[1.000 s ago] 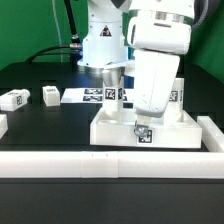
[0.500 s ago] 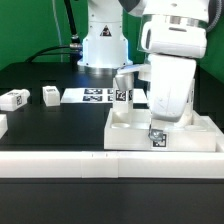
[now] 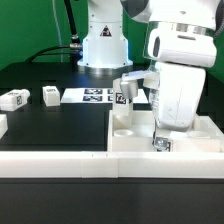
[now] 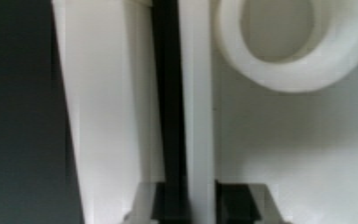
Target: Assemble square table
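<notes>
The white square tabletop (image 3: pixel 128 138) lies at the exterior view's right, its front against the long white wall (image 3: pixel 60 166). My gripper (image 3: pixel 160 136) reaches down onto the top's front rim, just above its marker tag (image 3: pixel 160 146). In the wrist view, my gripper (image 4: pixel 202 206) is shut on that thin rim (image 4: pixel 199 100), with one dark finger (image 4: pixel 171 203) on each side. A round socket ring (image 4: pixel 274 50) shows inside the top. Two short tagged legs (image 3: pixel 13 98) (image 3: pixel 50 94) lie loose at the exterior view's left. A third leg (image 3: pixel 122 96) stands by the top's far corner.
The marker board (image 3: pixel 92 95) lies flat in front of the robot base (image 3: pixel 100 48). The long wall runs along the near table edge and turns up at the exterior view's right (image 3: pixel 214 128). Bare black table (image 3: pixel 55 125) stretches between the loose legs and the tabletop.
The gripper has slid toward the exterior view's right with the tabletop held by its rim. The upright leg shifted slightly right too. The two loose legs stayed put.
</notes>
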You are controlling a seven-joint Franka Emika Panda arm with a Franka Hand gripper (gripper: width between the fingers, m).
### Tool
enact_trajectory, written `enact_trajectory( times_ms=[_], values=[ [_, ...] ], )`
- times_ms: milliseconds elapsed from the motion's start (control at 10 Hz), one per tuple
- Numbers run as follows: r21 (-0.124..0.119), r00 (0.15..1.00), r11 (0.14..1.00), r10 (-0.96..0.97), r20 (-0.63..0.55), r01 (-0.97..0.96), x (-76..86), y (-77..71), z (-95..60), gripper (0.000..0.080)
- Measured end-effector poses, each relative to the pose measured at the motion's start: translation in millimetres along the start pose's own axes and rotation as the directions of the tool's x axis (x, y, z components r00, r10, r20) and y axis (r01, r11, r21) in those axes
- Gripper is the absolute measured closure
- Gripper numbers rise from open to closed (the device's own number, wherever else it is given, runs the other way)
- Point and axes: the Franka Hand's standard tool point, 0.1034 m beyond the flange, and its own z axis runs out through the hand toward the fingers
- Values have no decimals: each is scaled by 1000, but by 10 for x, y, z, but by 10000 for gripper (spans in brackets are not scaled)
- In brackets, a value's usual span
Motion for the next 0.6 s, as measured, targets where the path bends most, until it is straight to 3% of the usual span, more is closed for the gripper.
enact_trajectory(
  times_ms=[200,400,500,600],
  values=[
    [-11,1000,1000,-9,1,9,-6,14,4,738],
    [-11,1000,1000,-8,2,8,-14,15,5,439],
    [-11,1000,1000,-7,2,7,-18,15,6,439],
    [-11,1000,1000,-7,2,7,-23,16,7,258]
  ],
)
